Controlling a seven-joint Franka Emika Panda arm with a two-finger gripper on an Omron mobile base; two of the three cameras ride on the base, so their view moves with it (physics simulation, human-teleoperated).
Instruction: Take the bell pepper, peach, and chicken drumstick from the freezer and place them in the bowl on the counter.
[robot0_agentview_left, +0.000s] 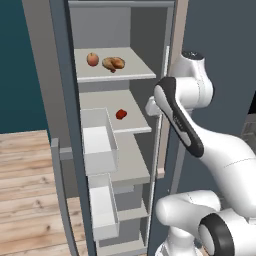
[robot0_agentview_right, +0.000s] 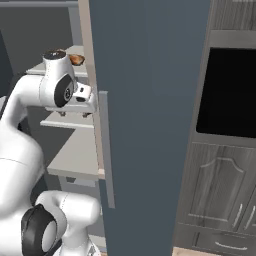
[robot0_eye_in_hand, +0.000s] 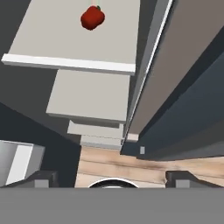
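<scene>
The freezer (robot0_agentview_left: 60, 75) stands open. On its upper shelf the round orange-pink peach (robot0_agentview_left: 92, 59) lies beside the golden-brown chicken drumstick (robot0_agentview_left: 114, 63). One shelf lower sits the small red bell pepper (robot0_agentview_left: 121, 114), which the hand view shows far ahead (robot0_eye_in_hand: 92, 17) on a pale shelf. My gripper (robot0_eye_in_hand: 111, 179) is open, its fingertips (robot0_eye_in_hand: 41, 179) wide apart with nothing between them. It hangs at the freezer's right side, level with the pepper's shelf and to the right of the pepper (robot0_agentview_right: 73, 114). The bowl and the counter are out of view.
White translucent door bins (robot0_agentview_left: 99, 140) hang on the left door (robot0_agentview_left: 62, 165). A blue-grey door panel (robot0_agentview_right: 150, 100) stands close on my right. Past it are dark wood-grain cupboards (robot0_agentview_right: 220, 190) and a black oven window (robot0_agentview_right: 227, 90). Wooden floor (robot0_agentview_left: 25, 175) lies to the left.
</scene>
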